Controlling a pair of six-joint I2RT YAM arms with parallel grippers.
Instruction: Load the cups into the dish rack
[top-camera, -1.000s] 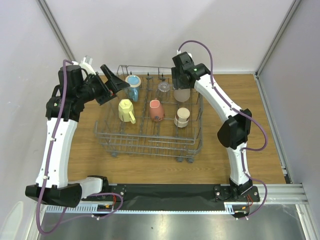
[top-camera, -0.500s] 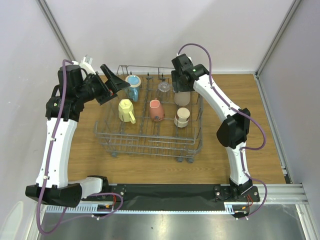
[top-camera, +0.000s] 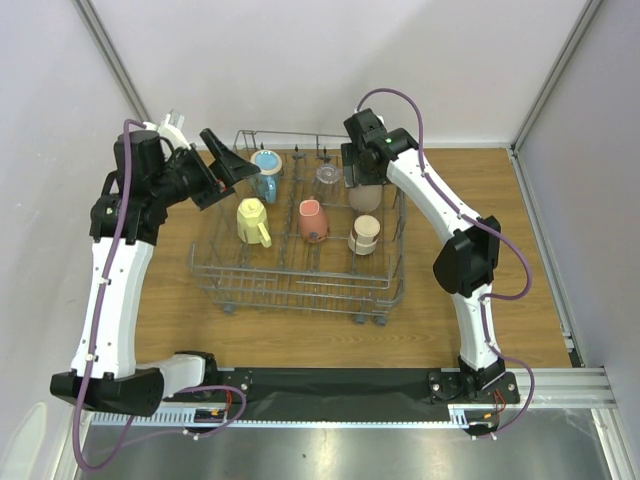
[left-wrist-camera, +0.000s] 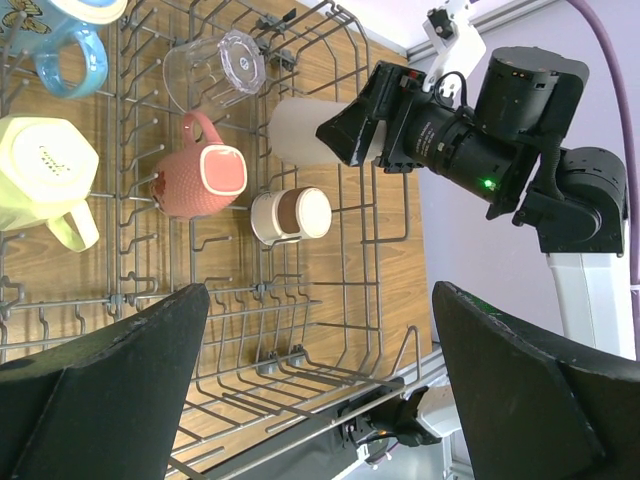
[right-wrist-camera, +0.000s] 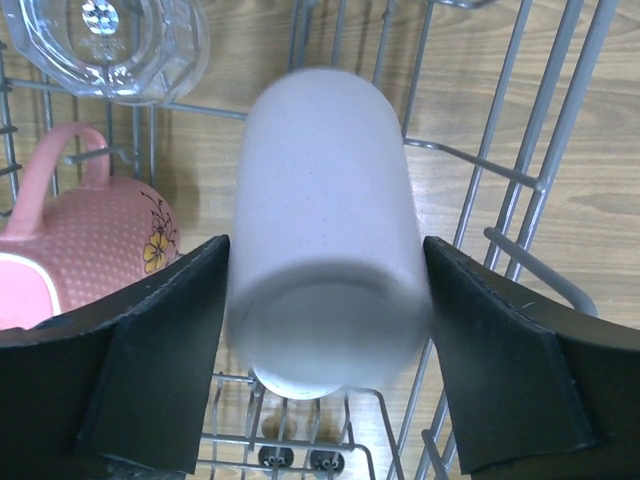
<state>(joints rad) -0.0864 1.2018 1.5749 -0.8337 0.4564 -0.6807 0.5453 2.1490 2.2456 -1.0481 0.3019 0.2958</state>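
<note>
Dish rack (top-camera: 300, 278) on wooden table (top-camera: 501, 307); left jaws agape, right jaws around beige cup (right-wrist-camera: 325, 200)

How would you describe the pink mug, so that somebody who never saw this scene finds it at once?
Find the grey wire dish rack on the wooden table. In the top view, the pink mug sits in it between the pale yellow mug, left, and the cream-and-brown cup, right. Only it is salmon pink, dotted, with a small flower.
</note>
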